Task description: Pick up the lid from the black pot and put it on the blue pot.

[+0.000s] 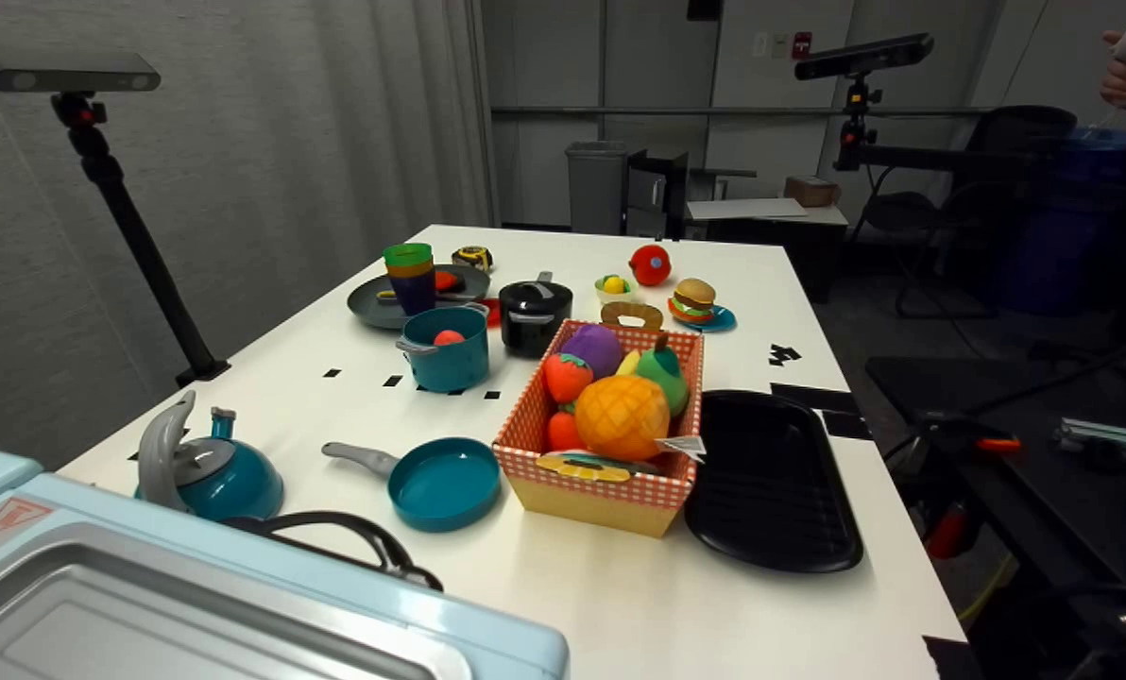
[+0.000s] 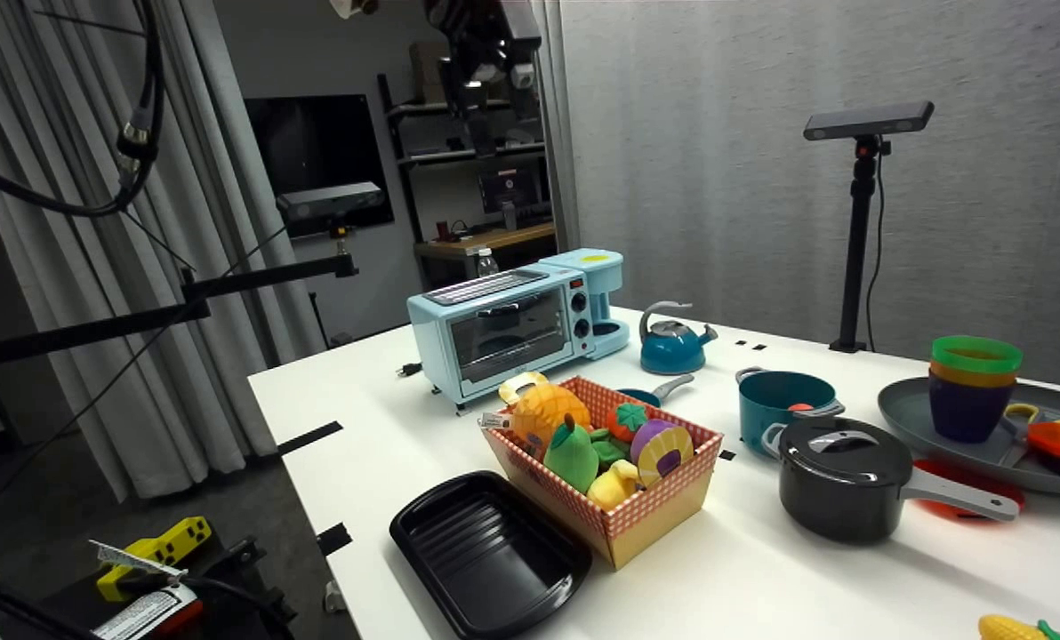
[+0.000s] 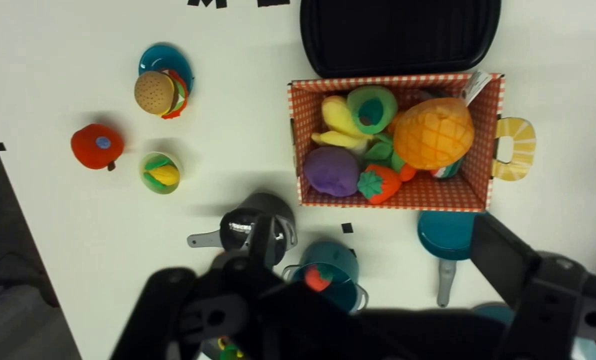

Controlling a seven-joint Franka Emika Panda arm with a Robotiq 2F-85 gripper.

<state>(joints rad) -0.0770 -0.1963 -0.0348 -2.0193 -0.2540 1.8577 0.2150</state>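
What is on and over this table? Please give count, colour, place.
Lid: 1, black, on black pot
Black pot: 1, black, under lid
Blue pot: 1, teal, beside black pot, red toy inside
Basket: 1, red-checked, beside tray
Produce: several, mixed, in basket
Tray: 1, black, beside basket
Frying pan, kettle: 1 each, teal, near oven
Oven: 1, blue, beside kettle
Large pan: 1, grey, under cups
Cups: several, multicoloured, stacked
Burger, plate, bowl, round toy: 1 each, brown, blue, cream, red, grouped
Tape measure: 1, yellow, near cups
End effector: 1, black, overhead
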